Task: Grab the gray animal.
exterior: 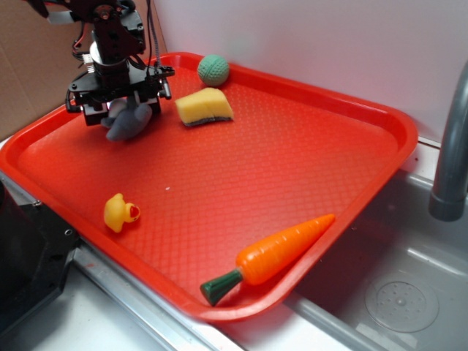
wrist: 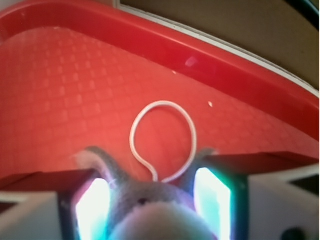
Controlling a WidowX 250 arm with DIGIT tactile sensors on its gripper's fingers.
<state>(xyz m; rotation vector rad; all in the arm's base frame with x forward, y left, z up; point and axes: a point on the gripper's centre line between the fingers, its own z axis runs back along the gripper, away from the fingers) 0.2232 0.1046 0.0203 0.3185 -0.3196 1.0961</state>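
Observation:
The gray animal [exterior: 130,121] is a small fuzzy gray plush, held at the tray's far left corner. My gripper [exterior: 121,110] is shut on it, and its body hangs out below the fingers. In the wrist view the gray animal [wrist: 150,210] fills the gap between my two glowing pads [wrist: 92,207], with its pale snout toward the camera and ears up. A white string loop [wrist: 162,140] rises from its head over the red tray [wrist: 60,85].
On the red tray [exterior: 292,131] lie a yellow sponge [exterior: 204,107], a green knitted ball [exterior: 213,69], a yellow rubber duck [exterior: 120,212] and a toy carrot [exterior: 270,256] near the front rim. A metal sink [exterior: 395,292] and gray faucet [exterior: 453,153] stand on the right.

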